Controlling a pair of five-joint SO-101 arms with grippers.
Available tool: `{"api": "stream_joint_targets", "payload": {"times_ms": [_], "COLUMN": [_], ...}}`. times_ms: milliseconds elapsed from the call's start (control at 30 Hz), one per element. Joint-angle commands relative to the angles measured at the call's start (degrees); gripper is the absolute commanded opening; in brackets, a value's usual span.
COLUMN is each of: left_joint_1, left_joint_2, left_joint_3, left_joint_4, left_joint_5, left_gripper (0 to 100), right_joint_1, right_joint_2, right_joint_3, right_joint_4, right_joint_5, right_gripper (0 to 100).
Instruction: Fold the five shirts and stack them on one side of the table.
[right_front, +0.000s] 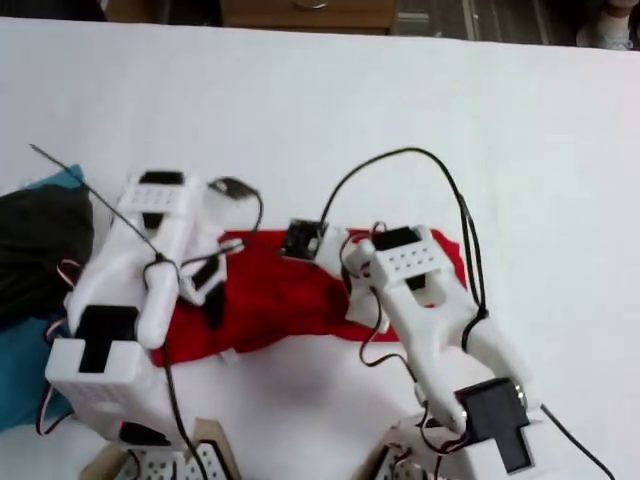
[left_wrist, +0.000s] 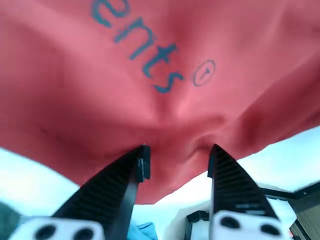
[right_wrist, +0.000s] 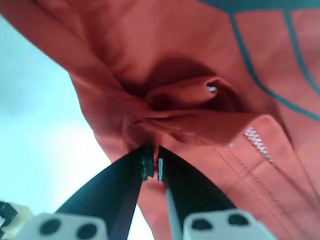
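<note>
The red shirt (right_front: 280, 290) lies bunched on the white tabletop (right_front: 400, 100), under both claws. The left claw (left_wrist: 177, 160) is partly open, with both tips resting on the shirt's near edge. Red cloth with blue print stretches ahead of it, and bare tabletop shows beside and behind the tips. The right claw (right_wrist: 151, 167) is pressed together and pinches a gathered fold of the red shirt, with creases running out from its tips and a stitched hem just beside it. On the left claw's outer side, away from the right claw, a dark shirt (right_front: 40, 240) lies on a teal shirt (right_front: 20, 360).
</note>
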Motion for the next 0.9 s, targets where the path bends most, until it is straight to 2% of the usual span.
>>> {"api": "stream_joint_targets", "payload": {"times_ms": [0,233,533,633,767,867], "left_joint_1": [0.3,0.0,0.4,-0.2,-5.1,-10.3], "left_joint_2": [-0.6,-1.1,-1.1,-1.1,0.0,3.3], "left_joint_3": [4.7,4.5,-13.8,-20.0,-22.1,-21.8], "left_joint_4": [-2.9,-2.5,11.6,14.9,13.5,11.5], "left_joint_5": [0.2,0.2,0.5,0.5,0.4,2.4], "left_gripper": [21,21,21,23,25,25], "right_joint_1": [0.0,0.0,0.3,1.6,6.3,9.7], "right_joint_2": [-2.7,-2.9,-16.6,-20.4,-22.5,-22.5], "right_joint_3": [0.1,-0.4,-0.4,-0.3,-0.3,-0.3], "right_joint_4": [0.0,0.5,4.3,4.7,3.3,2.4], "right_joint_5": [-0.4,-0.4,-0.4,-4.5,-9.3,-9.7], "right_gripper": [3.4,3.4,3.6,7.7,15.8,16.2]}}
